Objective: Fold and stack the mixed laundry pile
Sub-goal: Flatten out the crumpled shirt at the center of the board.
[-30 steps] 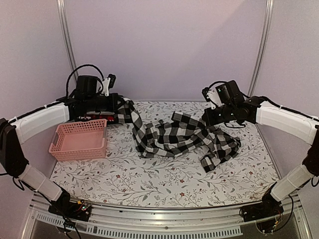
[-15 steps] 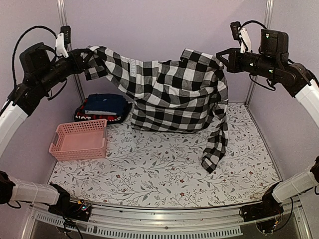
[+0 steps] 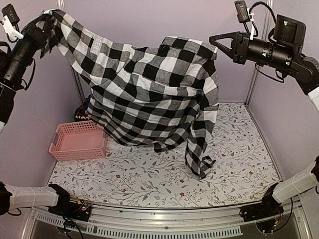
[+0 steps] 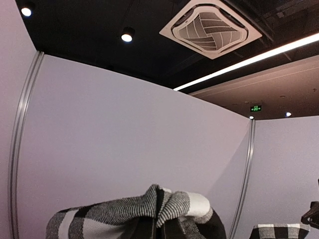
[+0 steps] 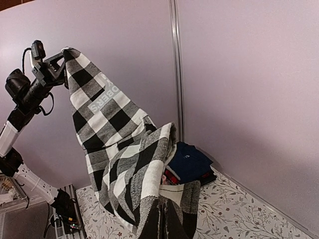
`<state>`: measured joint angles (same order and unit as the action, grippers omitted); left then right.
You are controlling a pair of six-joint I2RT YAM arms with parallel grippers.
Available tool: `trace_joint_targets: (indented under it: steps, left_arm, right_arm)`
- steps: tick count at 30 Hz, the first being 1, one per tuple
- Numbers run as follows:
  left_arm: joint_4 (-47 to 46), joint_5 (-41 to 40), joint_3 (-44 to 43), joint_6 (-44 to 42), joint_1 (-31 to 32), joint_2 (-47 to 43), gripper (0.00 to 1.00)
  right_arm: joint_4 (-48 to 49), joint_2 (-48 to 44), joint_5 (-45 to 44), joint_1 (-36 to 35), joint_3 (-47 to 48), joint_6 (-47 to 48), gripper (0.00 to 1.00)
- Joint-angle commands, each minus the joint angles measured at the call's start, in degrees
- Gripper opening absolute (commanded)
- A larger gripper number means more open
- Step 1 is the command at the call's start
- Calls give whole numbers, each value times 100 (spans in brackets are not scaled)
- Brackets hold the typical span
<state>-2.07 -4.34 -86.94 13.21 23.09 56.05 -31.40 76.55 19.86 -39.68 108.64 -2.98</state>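
Observation:
The large black-and-white checked shirt [image 3: 149,94] hangs spread out high over the table. My left gripper [image 3: 49,21] is shut on one upper corner at the far top left. My right gripper [image 3: 214,40] is shut on the other corner at the top right. One sleeve [image 3: 199,159] dangles down to just above the table. In the left wrist view bunched checked cloth [image 4: 159,211] shows, covering the fingers. The right wrist view shows the shirt [image 5: 132,164] draped from my jaws. Behind it lies a folded stack with a navy blue piece [image 5: 192,162] on top.
A pink slotted basket [image 3: 77,142] stands on the floral table cover [image 3: 149,179] at the left. The folded stack [image 3: 82,112] sits in the back left corner, mostly hidden by the shirt. Purple walls enclose the back and sides.
Both arms have risen and moved apart, lifting the checked shirt from a heap on the table to a spread sheet hanging in the air. It now hides the stack.

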Motion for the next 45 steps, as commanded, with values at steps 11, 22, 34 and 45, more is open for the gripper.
trace_joint_targets:
  steps: [11, 22, 34, 45]
  left_arm:
    - [-421, 1177, -3215, 213, -87, 5109, 0]
    - [349, 1598, -5446, 933, -177, 8652, 98]
    - [1845, 1122, -1710, 945, 34, 6221, 99]
    - [2287, 788, 918, 1185, 887, 5598, 87]
  right_arm:
    - [1414, -705, -1441, 3149, -3495, -1309, 0]
    - [2188, 84, -1707, 3925, -5464, -1516, 0]
    - [2507, 1173, -1758, 4598, -5456, -1451, 0]
    - [2548, 1114, -1624, 4628, -5435, -1495, 0]
